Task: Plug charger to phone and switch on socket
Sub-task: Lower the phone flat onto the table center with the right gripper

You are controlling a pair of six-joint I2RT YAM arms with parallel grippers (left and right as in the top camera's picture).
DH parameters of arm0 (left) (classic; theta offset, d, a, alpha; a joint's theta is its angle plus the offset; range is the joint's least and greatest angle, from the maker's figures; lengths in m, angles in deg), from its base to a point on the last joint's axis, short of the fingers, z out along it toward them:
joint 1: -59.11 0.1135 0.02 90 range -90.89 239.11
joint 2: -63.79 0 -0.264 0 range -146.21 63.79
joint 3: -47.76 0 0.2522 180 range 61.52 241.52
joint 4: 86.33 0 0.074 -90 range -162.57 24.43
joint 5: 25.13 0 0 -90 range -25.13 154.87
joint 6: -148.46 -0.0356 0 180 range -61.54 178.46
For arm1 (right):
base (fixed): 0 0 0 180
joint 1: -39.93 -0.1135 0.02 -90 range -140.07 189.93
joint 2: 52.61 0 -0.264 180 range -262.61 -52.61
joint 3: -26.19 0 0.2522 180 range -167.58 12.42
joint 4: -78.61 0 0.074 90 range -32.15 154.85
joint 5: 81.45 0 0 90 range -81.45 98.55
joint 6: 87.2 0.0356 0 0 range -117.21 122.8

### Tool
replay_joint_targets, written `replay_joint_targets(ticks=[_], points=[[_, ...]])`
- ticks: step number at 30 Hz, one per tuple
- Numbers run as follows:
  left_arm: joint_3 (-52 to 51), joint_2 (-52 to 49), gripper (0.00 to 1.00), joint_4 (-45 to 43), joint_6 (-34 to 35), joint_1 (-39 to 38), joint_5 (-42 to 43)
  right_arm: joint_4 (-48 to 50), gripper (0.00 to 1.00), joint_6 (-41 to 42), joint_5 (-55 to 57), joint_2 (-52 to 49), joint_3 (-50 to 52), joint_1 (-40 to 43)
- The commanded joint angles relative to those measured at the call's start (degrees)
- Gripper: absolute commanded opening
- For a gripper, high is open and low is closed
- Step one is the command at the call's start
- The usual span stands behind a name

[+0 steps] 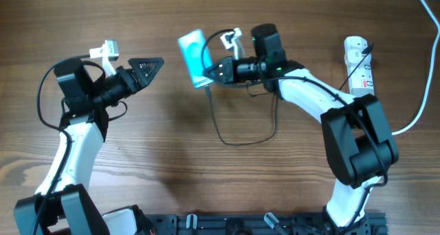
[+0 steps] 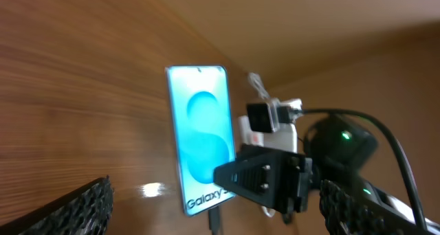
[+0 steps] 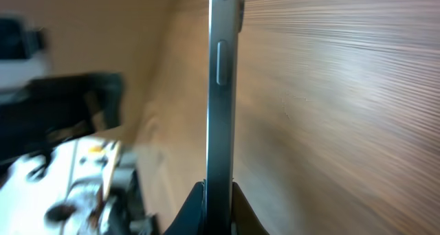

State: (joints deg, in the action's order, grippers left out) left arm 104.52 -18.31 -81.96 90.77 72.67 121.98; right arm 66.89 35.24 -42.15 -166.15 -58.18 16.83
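Phone: cyan-screened slim smartphone (image 2: pixel 199 135), held on edge above the wooden worktop (image 1: pixel 206 194); screen reads "Galaxy S…"
Right hand (image 1: pixel 210 73): clamped on phone's lower end
Left hand (image 1: pixel 152 64): spread wide, empty
Socket: white power strip (image 1: pixel 359 63), far right; label illegible

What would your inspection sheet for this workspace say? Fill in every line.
Surface: wooden table.
Job's things: phone, screen lit; power strip at the table's right side.
Clutter: nothing seen.
End effectors: right end effector shut on the phone's lower end; left end effector open, empty, apart from the phone.
Cables: black charger cable loops on the table below the phone; white lead runs off top right.
Surroundings: blurred objects beyond the table.
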Motion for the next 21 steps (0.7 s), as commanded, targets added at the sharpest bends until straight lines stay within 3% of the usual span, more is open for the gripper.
replay_joint_targets(ticks=[1,6,21], points=[[1.03,1.42,1.0,1.62,-2.1,0.2,-8.24,-3.74,0.04,0.48,8.76,-0.46,0.13,-0.79],[1.03,1.42,1.0,2.86,-2.12,0.2,-10.73,-9.27,0.04,-1.73,12.39,-0.46,0.98,-0.83],[1.03,1.42,1.0,3.3,-2.1,0.2,-10.73,-6.32,0.04,-0.28,15.19,-0.52,8.48,-2.64]])
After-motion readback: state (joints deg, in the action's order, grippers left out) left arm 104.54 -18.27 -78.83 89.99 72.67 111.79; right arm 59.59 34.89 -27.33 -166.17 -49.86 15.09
